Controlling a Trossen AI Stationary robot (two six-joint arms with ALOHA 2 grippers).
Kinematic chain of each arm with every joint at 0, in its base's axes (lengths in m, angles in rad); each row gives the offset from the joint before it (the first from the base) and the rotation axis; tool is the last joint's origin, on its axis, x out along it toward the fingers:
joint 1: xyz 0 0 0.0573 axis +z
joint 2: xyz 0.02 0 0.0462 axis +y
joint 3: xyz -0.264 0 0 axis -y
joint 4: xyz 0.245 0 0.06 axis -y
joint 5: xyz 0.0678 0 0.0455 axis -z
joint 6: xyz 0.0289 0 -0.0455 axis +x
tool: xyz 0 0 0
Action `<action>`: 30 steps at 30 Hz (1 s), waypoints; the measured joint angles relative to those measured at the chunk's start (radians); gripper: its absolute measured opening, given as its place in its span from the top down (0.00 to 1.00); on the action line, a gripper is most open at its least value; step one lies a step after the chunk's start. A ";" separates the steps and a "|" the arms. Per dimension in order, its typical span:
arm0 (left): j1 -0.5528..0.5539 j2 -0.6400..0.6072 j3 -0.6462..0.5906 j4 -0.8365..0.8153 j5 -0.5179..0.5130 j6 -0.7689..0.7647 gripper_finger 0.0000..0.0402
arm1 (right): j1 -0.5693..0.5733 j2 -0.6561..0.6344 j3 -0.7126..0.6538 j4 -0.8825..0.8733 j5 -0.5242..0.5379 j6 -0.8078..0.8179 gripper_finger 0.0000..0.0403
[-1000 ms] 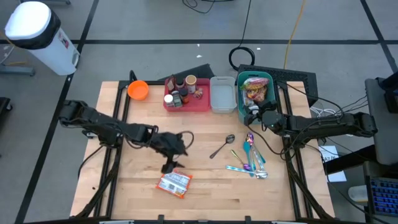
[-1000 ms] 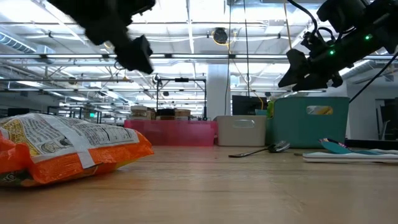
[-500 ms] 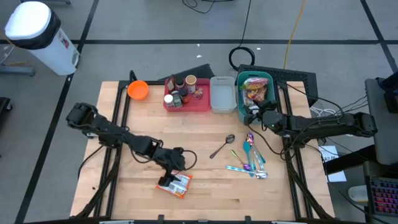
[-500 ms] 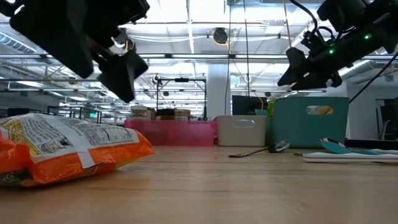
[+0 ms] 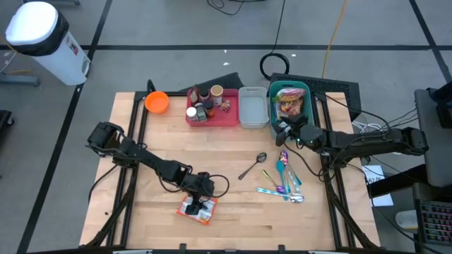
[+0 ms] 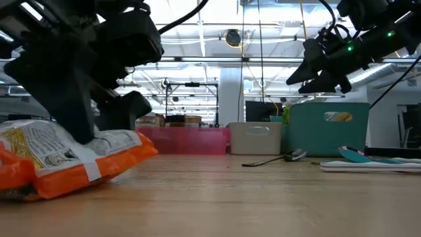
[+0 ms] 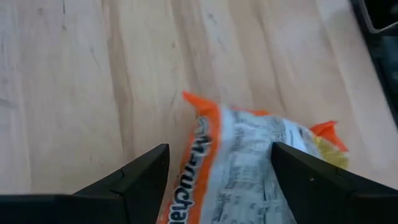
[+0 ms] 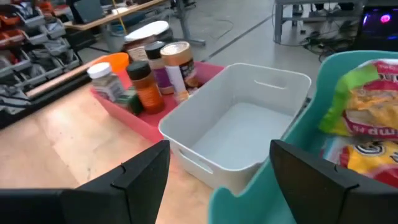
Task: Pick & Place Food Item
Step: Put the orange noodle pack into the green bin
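Left pincer (image 5: 200, 206), fingers wide apart, straddles the orange snack packet (image 5: 198, 209) lying beneath it on the table (image 5: 233, 219). Closing on the slippery, puffy wrapper, the fingers could slide off or crush the contents.

Snack packet (image 5: 197, 209) at the table's (image 5: 233, 219) front — bins (image 5: 289, 104) behind, cutlery (image 5: 284, 180) to the right.

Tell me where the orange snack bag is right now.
In the high view the snack bag lies near the table's front edge, left of centre, directly under the left end effector, whose open fingers straddle it.
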 joint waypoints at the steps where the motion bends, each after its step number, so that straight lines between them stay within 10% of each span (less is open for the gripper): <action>1: 0.000 0.003 0.000 -0.003 -0.001 -0.003 0.29 | 0.000 0.000 0.000 0.005 -0.011 0.000 0.34; 23: 0.140 -0.034 -0.001 0.044 -0.056 0.052 0.95 | 0.000 0.000 0.000 0.116 -0.109 0.002 0.34; 30: 0.225 -0.106 -0.001 0.106 -0.052 0.172 0.94 | 0.000 0.000 0.001 0.191 -0.225 -0.007 0.34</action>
